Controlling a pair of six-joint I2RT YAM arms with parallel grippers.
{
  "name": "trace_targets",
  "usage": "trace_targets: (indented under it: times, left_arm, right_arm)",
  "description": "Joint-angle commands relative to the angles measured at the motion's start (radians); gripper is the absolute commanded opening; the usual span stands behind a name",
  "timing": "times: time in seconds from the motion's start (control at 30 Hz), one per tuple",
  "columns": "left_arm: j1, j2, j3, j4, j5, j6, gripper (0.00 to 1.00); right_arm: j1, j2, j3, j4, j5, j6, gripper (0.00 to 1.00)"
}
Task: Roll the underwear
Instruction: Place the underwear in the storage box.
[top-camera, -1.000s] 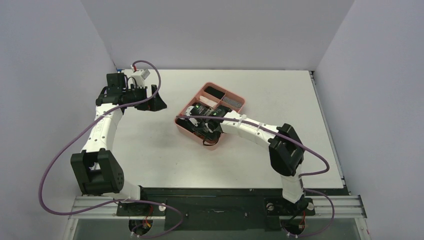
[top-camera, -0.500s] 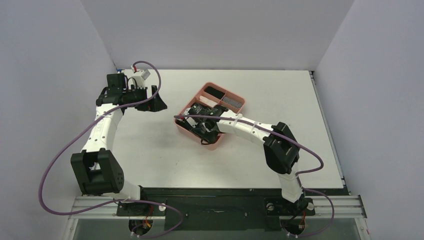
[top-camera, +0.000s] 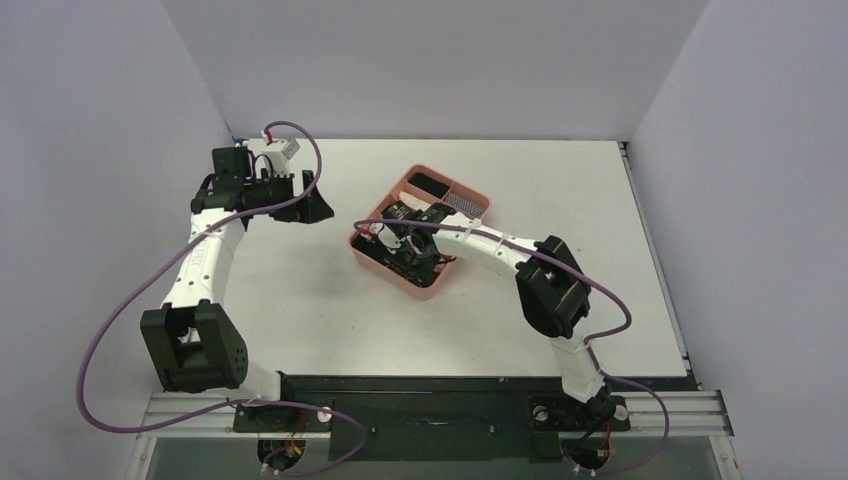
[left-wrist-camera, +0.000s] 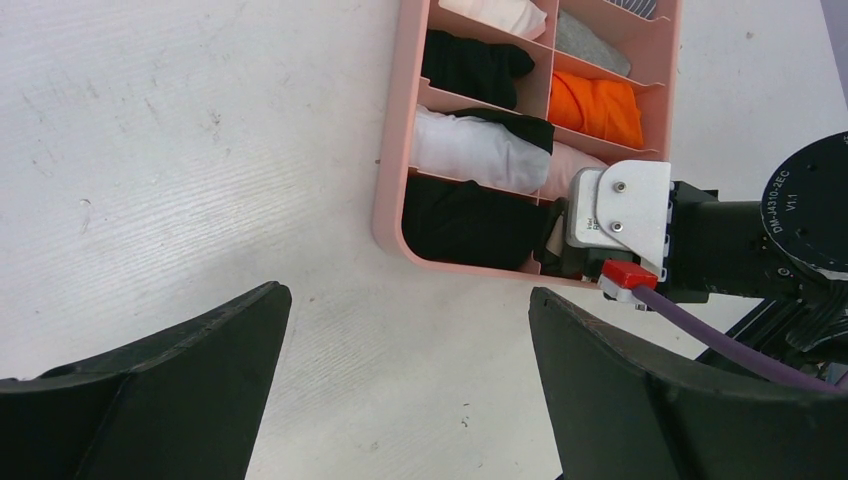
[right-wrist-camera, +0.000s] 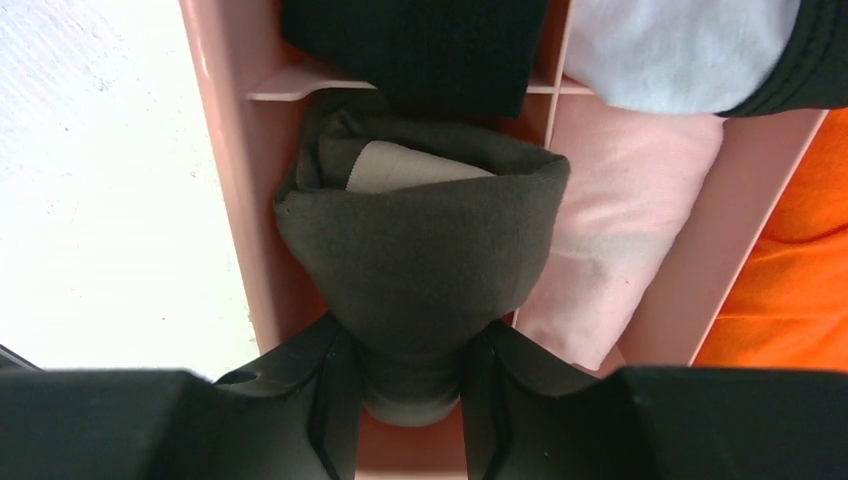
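The underwear (right-wrist-camera: 420, 240) is a rolled dark grey-brown bundle with a beige waistband strip showing at its far end. It sits in a compartment at the near-right corner of the pink tray (right-wrist-camera: 215, 120). My right gripper (right-wrist-camera: 412, 338) is shut on its near end, one finger on each side. From above, the right gripper (top-camera: 400, 245) covers that corner of the tray (top-camera: 425, 290) and hides the underwear. My left gripper (top-camera: 312, 205) hangs over the bare table left of the tray, open and holding nothing (left-wrist-camera: 405, 295).
The tray's other compartments hold rolled cloths: black (left-wrist-camera: 470, 68), white (left-wrist-camera: 470, 150), orange (left-wrist-camera: 597, 108), black (left-wrist-camera: 465, 222), pink (right-wrist-camera: 620, 220) and grey striped (top-camera: 462, 203). A purple cable (left-wrist-camera: 700, 335) trails from the right wrist. Walls close in the table on three sides.
My right gripper has shifted a little lower into the tray with the underwear held, and its elbow has swung left. The left arm has not moved.
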Motion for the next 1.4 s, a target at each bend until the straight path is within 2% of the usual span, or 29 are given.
trace_targets:
  times: [0.0, 0.5, 0.93, 1.0, 1.1, 1.17, 1.37]
  left_arm:
    - [0.007, -0.031, -0.001, 0.019, 0.021, 0.004, 0.88]
    - [0.006, -0.034, -0.004, 0.009, 0.01, 0.009, 0.88]
    - [0.008, -0.031, -0.011, 0.014, 0.01, 0.011, 0.88]
    - [0.011, -0.032, -0.01, 0.013, 0.012, 0.012, 0.88]
    - [0.014, -0.033, -0.011, 0.013, 0.013, 0.012, 0.88]
    - [0.016, -0.03, -0.01, 0.013, 0.014, 0.01, 0.88]
    - [0.016, -0.026, -0.007, 0.01, 0.015, 0.012, 0.88]
  right_arm:
    - [-0.009, 0.031, 0.053, -0.047, -0.007, -0.006, 0.0]
    - [-0.008, 0.15, 0.142, -0.147, 0.044, -0.022, 0.0]
    - [-0.014, 0.204, 0.148, -0.18, 0.046, -0.046, 0.01]
    - [-0.022, 0.184, 0.148, -0.177, 0.033, -0.052, 0.06]
    - [-0.032, 0.152, 0.151, -0.177, 0.011, -0.054, 0.2]
    - [-0.038, 0.129, 0.157, -0.176, -0.006, -0.056, 0.26]
    - [-0.047, 0.079, 0.174, -0.179, -0.04, -0.06, 0.38]
